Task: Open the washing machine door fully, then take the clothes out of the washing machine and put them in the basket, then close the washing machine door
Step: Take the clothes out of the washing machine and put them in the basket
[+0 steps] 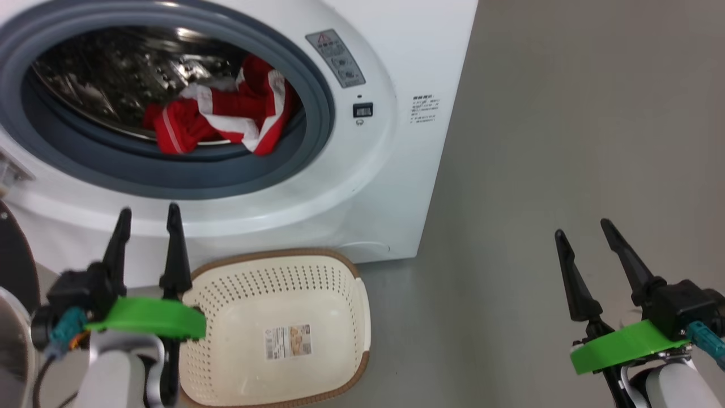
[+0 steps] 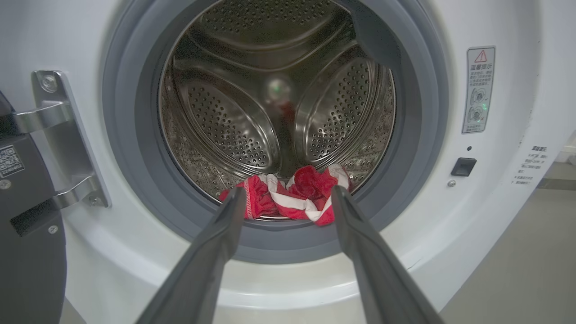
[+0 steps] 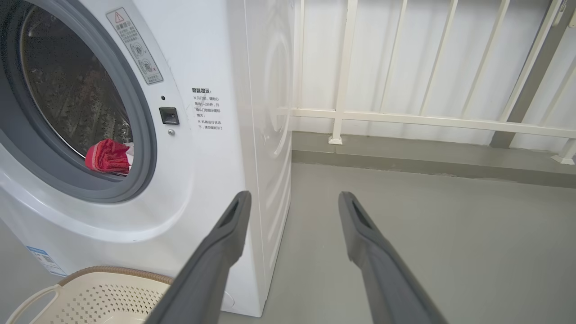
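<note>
The white washing machine stands with its drum uncovered. Red clothes with white stripes lie at the front of the steel drum, against the grey rubber ring; they also show as clothes and clothes. The washing machine door hangs swung aside at the left, on its metal hinge. On the floor before the machine sits the cream basket, with nothing in it but a sticker. My left gripper is open, low before the drum mouth. My right gripper is open over bare floor to the right.
Grey floor stretches to the right of the machine. A white railing runs along a low kerb behind it. The door's dark rim sits close to my left arm.
</note>
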You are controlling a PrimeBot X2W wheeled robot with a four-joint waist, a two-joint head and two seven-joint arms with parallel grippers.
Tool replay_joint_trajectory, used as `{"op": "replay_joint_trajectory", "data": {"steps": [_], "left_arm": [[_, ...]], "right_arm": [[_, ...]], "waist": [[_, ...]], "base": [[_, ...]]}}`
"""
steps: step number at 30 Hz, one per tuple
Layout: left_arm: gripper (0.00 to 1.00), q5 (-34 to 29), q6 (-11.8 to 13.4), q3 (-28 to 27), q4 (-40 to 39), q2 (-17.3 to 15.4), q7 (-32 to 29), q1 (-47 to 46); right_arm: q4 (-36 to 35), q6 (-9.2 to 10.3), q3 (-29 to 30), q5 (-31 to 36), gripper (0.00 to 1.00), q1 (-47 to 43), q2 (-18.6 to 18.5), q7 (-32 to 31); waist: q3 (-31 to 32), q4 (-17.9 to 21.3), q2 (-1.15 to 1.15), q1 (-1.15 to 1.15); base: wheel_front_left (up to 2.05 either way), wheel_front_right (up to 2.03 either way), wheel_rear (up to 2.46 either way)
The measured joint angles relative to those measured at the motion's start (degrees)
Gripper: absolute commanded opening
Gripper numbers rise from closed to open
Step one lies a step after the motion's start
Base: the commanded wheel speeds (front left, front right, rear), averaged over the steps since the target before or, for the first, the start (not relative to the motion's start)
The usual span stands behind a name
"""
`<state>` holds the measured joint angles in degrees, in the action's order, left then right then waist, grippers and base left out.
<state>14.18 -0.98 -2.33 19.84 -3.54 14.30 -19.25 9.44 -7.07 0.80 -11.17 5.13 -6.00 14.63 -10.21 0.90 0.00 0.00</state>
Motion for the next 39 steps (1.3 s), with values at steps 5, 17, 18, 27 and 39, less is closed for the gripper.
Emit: {"op": "replay_joint_trajectory", "data": {"steps": [5,17,18,27,39], "left_arm": [[1.0,-0.6,0.0,0.4,5.6,-0.9,0.0,-8.3],[1.0,-0.5,-0.6,-0.1,15.7,-2.5,0.0,-26.1],[1.0,-0.5,-0.6,-0.3,16.8,-3.1,0.0,-27.6],[1.0,-1.6,0.1,-0.8,30.1,-6.2,0.4,-39.6],[1.0,-7.1,5.3,2.7,44.6,-13.3,-3.4,-49.1]], "right_arm": [[-0.4,0.0,-0.6,-0.5,1.0,2.7,-0.5,0.0],[-1.5,-0.01,-0.7,-1.4,1.0,6.8,-1.0,0.0],[-1.6,-0.01,-0.9,-1.4,1.0,7.3,-1.0,0.0],[-1.5,-0.04,-2.6,-1.9,1.0,9.9,-0.7,0.0],[-1.0,-0.04,-5.6,-2.6,1.0,11.9,-0.5,0.0]], "waist": [[-4.1,-0.1,0.0,0.0],[-13.0,1.2,0.0,0.0],[-13.7,1.5,0.0,0.0],[-19.1,4.0,0.0,0.0],[-22.8,8.5,0.0,0.0]], "base": [[0.0,0.0,0.0],[0.0,0.0,0.0],[0.0,0.0,0.0],[0.0,0.0,0.0],[0.0,0.0,0.0]]}}
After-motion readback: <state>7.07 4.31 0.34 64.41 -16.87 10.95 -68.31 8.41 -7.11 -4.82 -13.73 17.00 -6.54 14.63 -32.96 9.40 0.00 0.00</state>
